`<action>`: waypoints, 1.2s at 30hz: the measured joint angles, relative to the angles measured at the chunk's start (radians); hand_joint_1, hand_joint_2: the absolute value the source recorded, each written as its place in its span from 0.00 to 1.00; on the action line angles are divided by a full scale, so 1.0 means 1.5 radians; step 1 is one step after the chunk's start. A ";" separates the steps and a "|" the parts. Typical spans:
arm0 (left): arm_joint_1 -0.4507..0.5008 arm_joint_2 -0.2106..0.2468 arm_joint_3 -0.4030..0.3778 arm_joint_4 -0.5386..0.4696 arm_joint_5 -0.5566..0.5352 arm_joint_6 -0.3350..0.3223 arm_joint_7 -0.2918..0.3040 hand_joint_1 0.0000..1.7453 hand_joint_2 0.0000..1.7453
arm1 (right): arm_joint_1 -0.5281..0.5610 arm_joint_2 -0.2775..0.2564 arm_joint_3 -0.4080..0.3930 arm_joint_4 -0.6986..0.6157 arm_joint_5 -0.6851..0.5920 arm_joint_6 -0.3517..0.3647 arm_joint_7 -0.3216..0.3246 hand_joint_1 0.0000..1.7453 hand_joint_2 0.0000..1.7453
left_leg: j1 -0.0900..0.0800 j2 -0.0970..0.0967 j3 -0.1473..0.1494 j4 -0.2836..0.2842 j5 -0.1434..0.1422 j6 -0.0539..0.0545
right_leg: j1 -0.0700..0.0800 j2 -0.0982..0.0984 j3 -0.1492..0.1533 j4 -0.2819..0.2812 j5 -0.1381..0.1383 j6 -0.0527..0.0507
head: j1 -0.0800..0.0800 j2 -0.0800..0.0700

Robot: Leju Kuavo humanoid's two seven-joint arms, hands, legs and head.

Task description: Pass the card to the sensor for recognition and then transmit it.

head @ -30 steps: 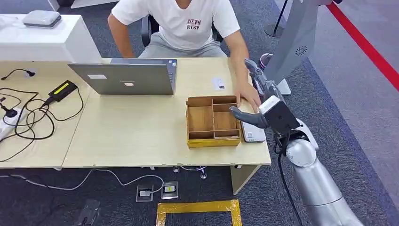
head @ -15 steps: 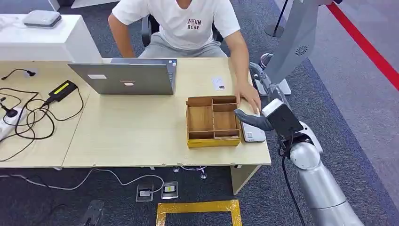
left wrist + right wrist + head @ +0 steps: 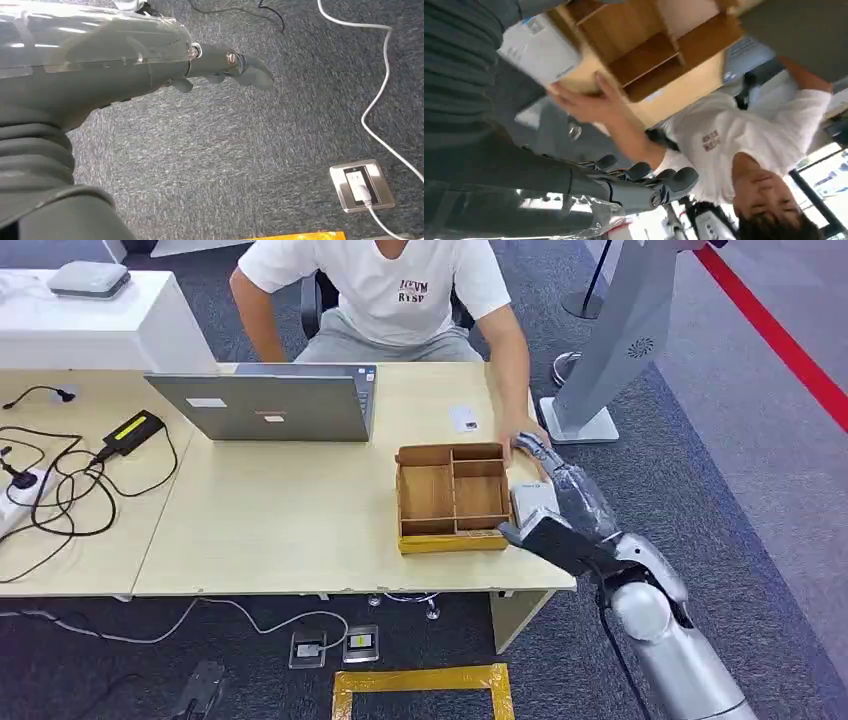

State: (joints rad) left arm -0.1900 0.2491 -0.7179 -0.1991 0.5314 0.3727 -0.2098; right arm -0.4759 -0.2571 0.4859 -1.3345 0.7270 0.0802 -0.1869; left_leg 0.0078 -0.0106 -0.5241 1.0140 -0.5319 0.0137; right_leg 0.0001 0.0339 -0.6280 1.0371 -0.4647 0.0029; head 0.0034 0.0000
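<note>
step in hand, by judgement: reaching for the white reader just right of the tray, not yet held. right hand (image 3: pixel 562 478) stretched over the right end of the table (image 3: pixel 280 535), fingers spread and lightly curled, nothing in them in the right wrist view (image 3: pixel 639 187); fingertips just beside, maybe touching, the person's hand (image 3: pixel 584 105). left hand (image 3: pixel 220 67) hanging over carpet, fingers loose, empty.

small white card (image 3: pixel 463 418) flat on the table, beyond the wooden divided tray (image 3: pixel 400 502), between the laptop (image 3: pixel 265 405) and the person's forearm, well apart from the right hand. long axis running roughly away from the robot toward the person, tilted a little; dark print at the near end, too small to read.

to do it well: come down on the white reader just right of the tray, avoid pressing on the person's hand, and take the reader by its sides.
</note>
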 joint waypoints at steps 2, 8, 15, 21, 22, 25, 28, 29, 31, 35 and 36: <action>-0.001 -0.001 0.000 0.000 0.004 -0.002 0.000 0.00 0.00 | -0.020 -0.001 0.025 0.030 0.128 -0.014 -0.007 0.00 1.00 | 0.000 0.000 0.000 0.000 0.000 0.000 | 0.000 0.000 0.000 0.000 0.000 0.000 | 0.000 0.000; 0.006 -0.005 0.002 0.000 0.022 0.001 0.000 0.00 0.00 | -0.060 0.014 0.063 0.127 0.212 -0.095 0.032 0.00 1.00 | 0.000 -0.002 0.000 0.000 0.000 0.000 | 0.000 -0.002 -0.001 0.000 0.000 0.000 | -0.001 0.000; 0.011 -0.009 0.003 0.000 0.023 0.001 -0.001 0.00 0.00 | -0.083 0.030 0.084 0.216 0.214 -0.104 0.033 0.00 1.00 | 0.000 -0.003 -0.001 0.000 0.000 0.000 | 0.001 -0.003 -0.001 0.000 0.000 -0.001 | 0.000 0.000; 0.013 -0.009 0.003 0.000 0.024 0.001 -0.001 0.00 0.00 | -0.090 0.036 0.093 0.244 0.212 -0.107 0.034 0.00 1.00 | 0.000 -0.003 -0.001 0.000 0.000 0.000 | 0.000 -0.003 -0.001 0.000 -0.001 -0.001 | 0.000 0.000; 0.013 -0.010 0.003 0.000 0.025 0.001 -0.001 0.00 0.00 | -0.091 0.039 0.093 0.251 0.212 -0.109 0.034 0.00 1.00 | 0.000 -0.003 -0.001 0.000 0.000 0.000 | 0.000 -0.003 -0.001 0.000 -0.001 -0.001 | 0.000 0.000; 0.014 -0.009 0.003 0.000 0.027 0.001 -0.001 0.00 0.00 | -0.092 0.046 0.094 0.267 0.212 -0.118 0.036 0.00 1.00 | 0.000 -0.003 -0.001 0.000 0.000 0.000 | 0.000 -0.003 -0.001 0.000 -0.001 -0.001 | 0.000 0.000; 0.015 -0.009 0.003 0.000 0.027 0.000 -0.002 0.00 0.00 | -0.099 0.053 0.094 0.292 0.229 -0.134 0.041 0.00 1.00 | 0.000 -0.003 -0.001 0.000 0.000 0.000 | 0.000 -0.003 -0.001 0.000 -0.001 -0.001 | 0.000 0.000; 0.015 -0.009 0.003 0.000 0.028 0.001 -0.002 0.00 0.00 | -0.103 0.057 0.094 0.304 0.240 -0.143 0.047 0.00 1.00 | 0.000 -0.003 -0.001 0.000 0.000 0.000 | 0.000 -0.003 -0.001 0.000 -0.001 -0.001 | 0.000 0.000; 0.015 -0.009 0.003 0.000 0.029 0.001 -0.002 0.00 0.00 | -0.110 0.062 0.095 0.327 0.258 -0.159 0.062 0.00 1.00 | 0.000 -0.003 -0.001 0.000 0.000 0.000 | 0.000 -0.003 -0.001 0.000 -0.001 -0.001 | 0.000 0.000; 0.014 -0.009 0.003 0.000 0.019 -0.001 -0.003 0.00 0.00 | -0.132 0.068 0.095 0.380 0.267 -0.173 0.073 0.00 1.00 | 0.000 -0.003 -0.001 0.000 0.000 0.000 | 0.001 -0.003 -0.001 0.000 0.000 -0.001 | 0.000 0.000; 0.013 -0.009 0.003 0.000 0.014 -0.002 -0.002 0.00 0.00 | -0.135 0.069 0.095 0.389 0.264 -0.173 0.071 0.00 1.00 | 0.000 -0.003 -0.001 0.000 0.000 0.000 | 0.001 -0.003 -0.001 0.000 0.000 -0.001 | 0.000 0.000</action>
State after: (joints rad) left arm -0.1704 0.2350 -0.7141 -0.1991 0.5527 0.3704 -0.2132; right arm -0.6792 -0.1533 0.6287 -0.7503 1.1234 -0.1801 -0.0797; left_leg 0.0082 -0.0154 -0.5250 1.0140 -0.5315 0.0134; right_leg 0.0009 0.0292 -0.6293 1.0376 -0.4654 0.0018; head 0.0031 0.0000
